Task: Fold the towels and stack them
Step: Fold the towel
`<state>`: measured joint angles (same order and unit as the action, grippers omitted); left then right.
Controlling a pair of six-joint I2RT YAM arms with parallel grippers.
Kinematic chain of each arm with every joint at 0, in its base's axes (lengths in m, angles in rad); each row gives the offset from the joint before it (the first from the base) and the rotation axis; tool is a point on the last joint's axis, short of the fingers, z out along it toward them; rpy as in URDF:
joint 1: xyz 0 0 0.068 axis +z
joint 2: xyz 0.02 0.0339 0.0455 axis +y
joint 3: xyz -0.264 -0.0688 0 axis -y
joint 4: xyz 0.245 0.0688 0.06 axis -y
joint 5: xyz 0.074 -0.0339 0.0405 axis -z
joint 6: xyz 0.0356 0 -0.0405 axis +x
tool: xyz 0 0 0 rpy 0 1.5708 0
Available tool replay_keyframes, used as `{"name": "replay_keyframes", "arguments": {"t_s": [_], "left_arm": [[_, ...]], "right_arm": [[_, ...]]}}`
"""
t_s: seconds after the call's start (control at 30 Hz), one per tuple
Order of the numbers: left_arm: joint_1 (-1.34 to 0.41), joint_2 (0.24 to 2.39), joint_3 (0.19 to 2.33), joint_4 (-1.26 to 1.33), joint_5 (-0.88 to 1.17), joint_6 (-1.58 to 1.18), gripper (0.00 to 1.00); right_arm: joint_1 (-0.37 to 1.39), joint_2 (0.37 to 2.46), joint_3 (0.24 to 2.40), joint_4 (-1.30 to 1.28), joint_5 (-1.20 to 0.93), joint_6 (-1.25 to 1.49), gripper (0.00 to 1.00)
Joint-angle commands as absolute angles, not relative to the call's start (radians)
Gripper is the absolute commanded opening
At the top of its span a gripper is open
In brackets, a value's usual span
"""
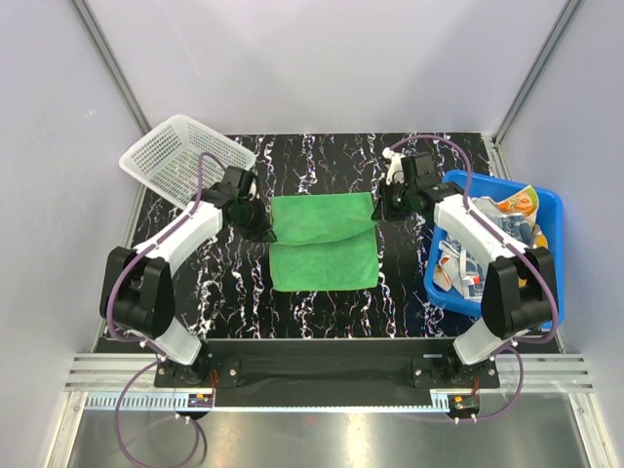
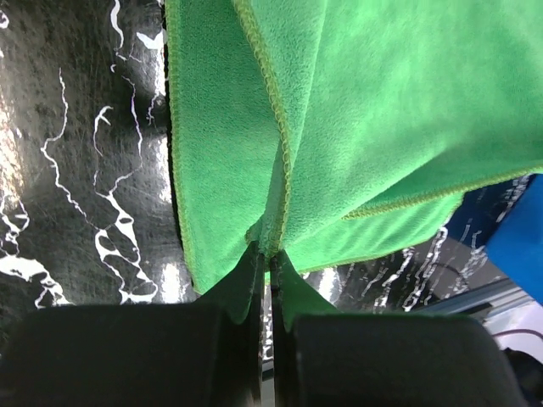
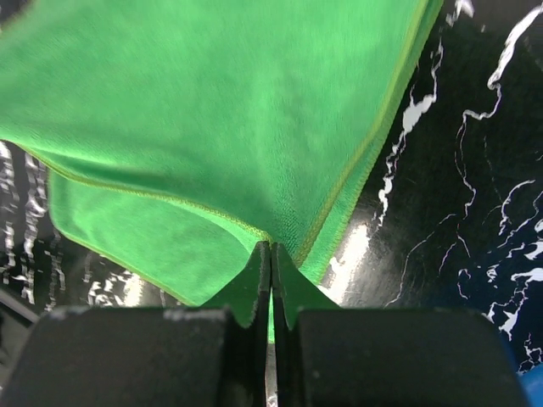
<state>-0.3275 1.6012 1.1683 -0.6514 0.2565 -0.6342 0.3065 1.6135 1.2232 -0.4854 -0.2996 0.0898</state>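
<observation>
Towel of plain green soft cloth [image 1: 324, 255], one, mid-table on the black marbled tabletop [image 1: 322, 312], far corners clamped in left gripper [image 1: 265, 232] and right gripper [image 1: 378, 211], two, apparently to carry that half over the near half; blue plastic tub [image 1: 552, 224], one, right edge, holding crumpled printed items [image 1: 515, 207], uncountable.

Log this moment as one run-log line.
task: fold towels | left gripper: shut on green towel corner | right gripper: shut on opposite corner | fold: incomplete

The top camera looks down over the whole worktop [image 1: 312, 312]. Both wrist cameras sit close; all share the green towel [image 1: 322, 263].
</observation>
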Motion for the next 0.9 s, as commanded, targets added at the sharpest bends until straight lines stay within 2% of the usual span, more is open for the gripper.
{"name": "replay_keyframes", "arguments": {"t_s": [0.0,0.4,0.87], "left_arm": [[-0.322,1.523,1.140,-0.638,0.284,-0.664,0.00],[-0.330,1.417,0.905,-0.522,0.339,-0.732,0.00],[-0.344,1.312,0.936,-0.600,0.318,-0.770,0.00]], "right_arm": [[0.304,1.525,1.214,-0.430,-0.321,0.132,0.00],[0.304,1.422,0.942,-0.278,-0.383,0.255,0.00],[0.305,1.310,0.939,-0.324,-0.357,0.267,0.00]]}}
